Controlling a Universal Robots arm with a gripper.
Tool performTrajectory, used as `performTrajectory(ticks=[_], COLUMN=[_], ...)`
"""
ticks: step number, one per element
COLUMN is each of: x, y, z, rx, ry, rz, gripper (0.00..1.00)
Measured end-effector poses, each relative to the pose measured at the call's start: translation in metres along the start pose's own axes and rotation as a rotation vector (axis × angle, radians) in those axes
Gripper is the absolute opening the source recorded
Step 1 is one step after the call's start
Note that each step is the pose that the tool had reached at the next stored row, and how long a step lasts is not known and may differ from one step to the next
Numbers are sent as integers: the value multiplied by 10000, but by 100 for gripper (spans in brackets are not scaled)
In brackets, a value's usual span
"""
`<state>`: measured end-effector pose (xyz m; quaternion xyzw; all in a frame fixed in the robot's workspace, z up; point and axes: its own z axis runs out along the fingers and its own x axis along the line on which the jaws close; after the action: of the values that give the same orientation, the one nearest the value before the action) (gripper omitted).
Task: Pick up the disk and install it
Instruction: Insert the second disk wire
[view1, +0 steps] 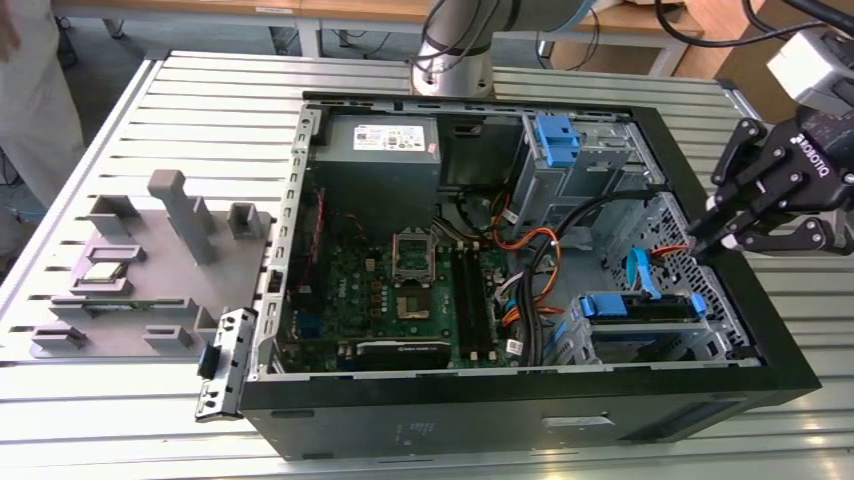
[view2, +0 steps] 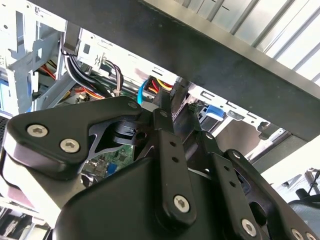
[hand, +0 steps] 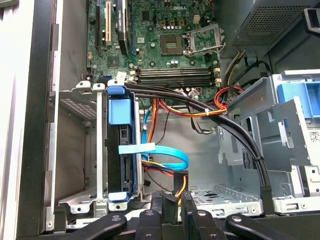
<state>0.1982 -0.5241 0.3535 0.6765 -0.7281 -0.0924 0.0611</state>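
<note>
The disk (view1: 642, 306), a drive clipped in a blue carrier frame, sits in the lower drive cage at the exterior view's right end of the open computer case (view1: 534, 425). The first wrist view shows the disk (hand: 121, 150) standing on edge in that cage, with a light blue flat cable crossing beside it. My gripper (view1: 707, 243) hovers over the case's right rim, just above and to the right of the disk, not touching it. In both wrist views my gripper (hand: 172, 202) (view2: 165, 102) has its black fingers partly open and holds nothing.
A blue plastic latch sits on the upper bay. Black, orange and red cables (view1: 534, 255) run between the bays and the motherboard (view1: 414, 285). A grey power supply (view1: 382, 137) sits at the case's back. A grey fixture (view1: 147, 260) lies on the slatted table at the left.
</note>
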Motion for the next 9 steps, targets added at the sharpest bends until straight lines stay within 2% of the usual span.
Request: performTrajectory(ticks=[4,9], x=[-3,-3], y=[-32,-32], z=[-1,0], rx=[-110,-112], ry=[9,11], rz=[1,3], gripper=[30,30])
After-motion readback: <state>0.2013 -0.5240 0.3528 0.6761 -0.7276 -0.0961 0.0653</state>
